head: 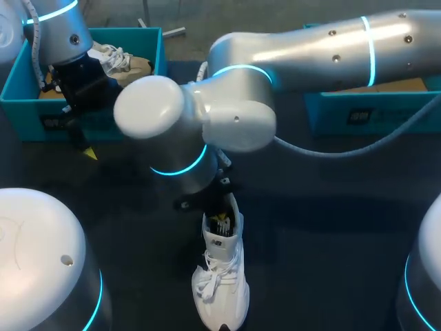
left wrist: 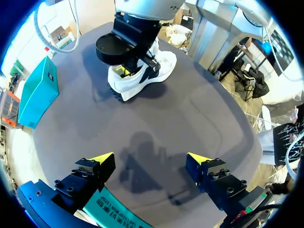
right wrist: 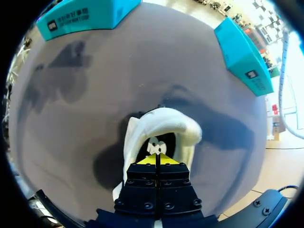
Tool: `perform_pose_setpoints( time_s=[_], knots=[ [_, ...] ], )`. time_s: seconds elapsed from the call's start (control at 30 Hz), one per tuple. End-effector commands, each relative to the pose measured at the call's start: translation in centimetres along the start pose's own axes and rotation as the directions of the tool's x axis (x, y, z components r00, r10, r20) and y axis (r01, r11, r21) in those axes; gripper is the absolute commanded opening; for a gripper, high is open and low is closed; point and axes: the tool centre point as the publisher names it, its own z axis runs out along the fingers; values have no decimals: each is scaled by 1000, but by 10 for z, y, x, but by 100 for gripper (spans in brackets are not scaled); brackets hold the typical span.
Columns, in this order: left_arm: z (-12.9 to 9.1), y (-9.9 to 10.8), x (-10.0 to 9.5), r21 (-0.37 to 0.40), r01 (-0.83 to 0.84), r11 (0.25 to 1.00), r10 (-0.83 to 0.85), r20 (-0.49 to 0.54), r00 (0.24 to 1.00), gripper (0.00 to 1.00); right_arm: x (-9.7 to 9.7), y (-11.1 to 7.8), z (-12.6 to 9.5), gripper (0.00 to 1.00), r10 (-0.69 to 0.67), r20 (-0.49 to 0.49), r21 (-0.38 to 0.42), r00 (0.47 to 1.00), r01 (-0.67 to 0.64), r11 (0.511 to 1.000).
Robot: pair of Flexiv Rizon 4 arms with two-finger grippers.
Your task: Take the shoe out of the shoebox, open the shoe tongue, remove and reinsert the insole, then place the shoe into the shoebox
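The dark table (head: 331, 227) is mostly taken up by the right arm (head: 310, 55), which comes in from its side, reaches past the middle and bends straight down over the white shoe (head: 222, 276). The left arm (head: 58, 31) hangs by the teal shoebox (head: 27, 103), where a second shoe (head: 120, 62) lies. Another teal box (head: 358, 114) sits well apart at the far right. The white shoe stands upright on the table, out of the box. The right gripper (right wrist: 156, 160) is down in its mouth, tips pressed together; whether a thin edge of insole is pinched between them I cannot tell. The left gripper (left wrist: 151, 159) is spread wide, holding nothing. It looks to me like the insole step; next it calls for pushing the insole into the heel, likely with the shoe steadied
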Motion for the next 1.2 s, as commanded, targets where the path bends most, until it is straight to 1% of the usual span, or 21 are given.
perform_pose_setpoints(
  time_s=[0.03, 0.1, 0.27, 0.33, 0.57, 0.67, 0.77, 0.93, 1.1, 1.13, 1.2],
  knots=[
    [0, 0, 1, -2, 1, 1000, -1, 0, 1000, 100, 1, -5, 30, 0, 633, -74, 48, 770, -632, 774],
    [0, 0, 1, -2, 1, 1000, -1, 0, 1000, 100, 3, -6, 39, 0, 632, -83, 78, 770, -628, 775],
    [0, 0, 1, -2, 1, 1000, -1, 0, 1000, 100, 6, -8, 54, 0, 643, -117, 117, 757, -632, 766],
    [0, 0, 1, -2, 1, 1000, -1, 0, 1000, 100, 7, -9, 51, 0, 642, -115, 118, 758, -631, 767],
    [0, 0, 1, -2, 1, 1000, -1, 0, 1000, 100, 1, -10, 21, 0, 638, -83, 59, 765, -636, 770],
    [0, 0, 1, -2, 1, 1000, -1, 0, 1000, 100, 0, -10, 15, 0, 634, -65, 52, 771, -631, 774],
    [0, 0, 1, -2, 1, 1000, -1, 0, 1000, 100, 0, -12, 17, 0, 636, -63, 56, 769, -633, 772],
    [0, 0, 1, -2, 1, 1000, -1, 0, 1000, 100, 4, -17, 31, 0, 646, -72, 105, 760, -638, 763],
    [0, 0, 1, -2, 1, 1000, -1, 0, 1000, 100, 10, -21, 45, 0, 650, -106, 150, 753, -634, 759],
    [0, 0, 1, -2, 1, 1000, -1, 0, 1000, 100, 10, -21, 46, 0, 651, -110, 152, 751, -634, 758],
    [0, 0, 1, -2, 1, 1000, -1, 0, 1000, 100, 10, -22, 40, 0, 651, -111, 152, 751, -634, 758]
  ],
)
